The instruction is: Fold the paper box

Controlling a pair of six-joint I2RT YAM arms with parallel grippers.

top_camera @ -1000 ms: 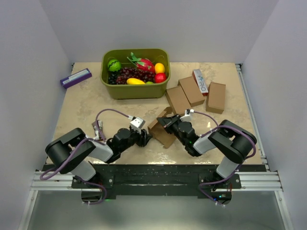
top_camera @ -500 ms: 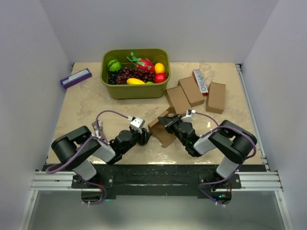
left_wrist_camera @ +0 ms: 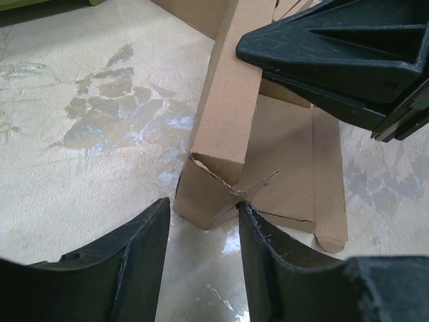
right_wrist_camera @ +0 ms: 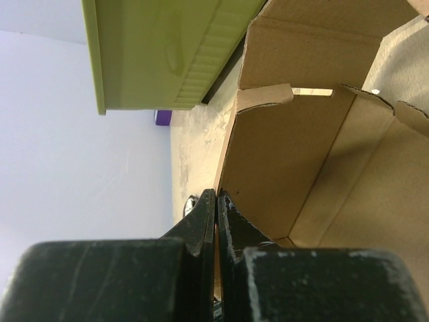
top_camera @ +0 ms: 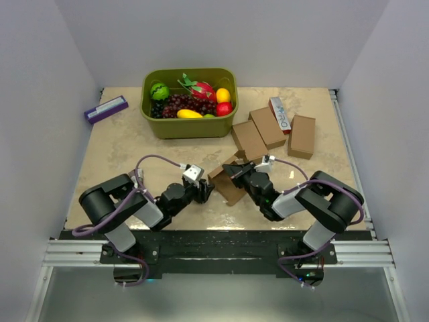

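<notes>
R end effector (right_wrist_camera: 216,198) pinches the paper box (left_wrist_camera: 226,114) wall; L end effector (left_wrist_camera: 202,208) is spread by its bent corner. Push too hard & it may crush or slip.

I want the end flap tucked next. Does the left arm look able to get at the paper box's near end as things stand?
Probably yes: the left fingers stand open right before the near end of the paper box, with nothing between; the right fingers pinch a wall farther up.
</notes>
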